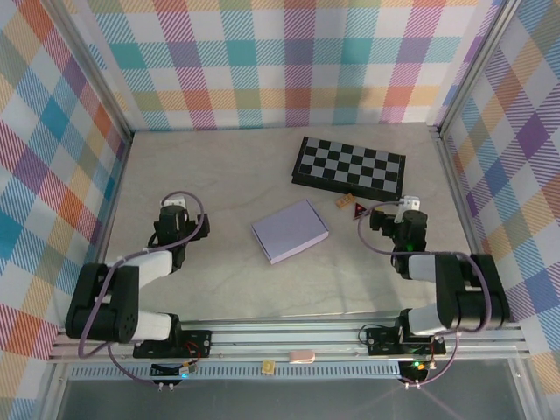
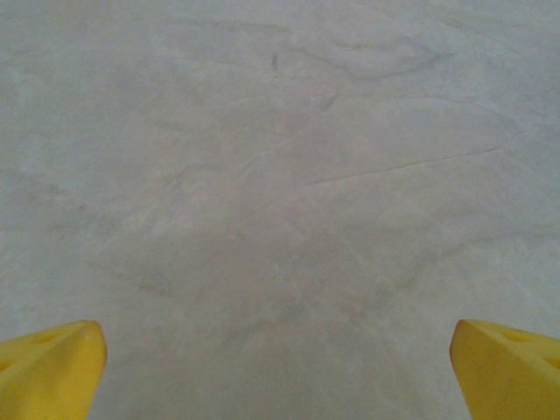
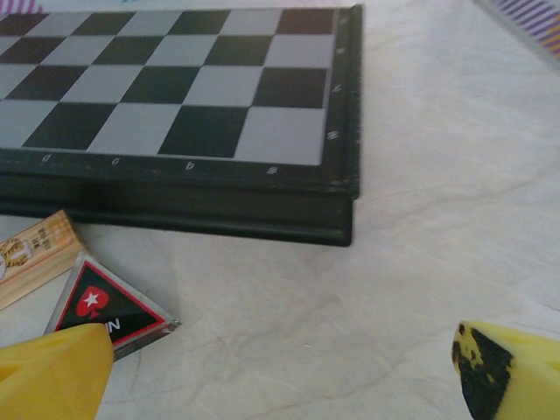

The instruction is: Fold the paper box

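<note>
The paper box (image 1: 290,231) is a pale lavender flat rectangle lying closed in the middle of the table, turned slightly askew. My left gripper (image 1: 175,206) rests low to the box's left, well apart from it. In the left wrist view the left gripper (image 2: 280,376) is open, its yellow fingertips (image 2: 52,372) spread wide over bare table. My right gripper (image 1: 408,206) sits to the box's right, near the checkerboard. The right wrist view has the right gripper (image 3: 284,367) open too, with nothing between its yellow fingertips (image 3: 503,367).
A black-and-grey checkerboard (image 1: 350,165) (image 3: 175,87) lies at the back right. Just in front of it sit a small wooden block (image 1: 344,201) (image 3: 31,254) and a black-and-red triangular piece (image 1: 360,209) (image 3: 109,306). Plaid walls close in three sides.
</note>
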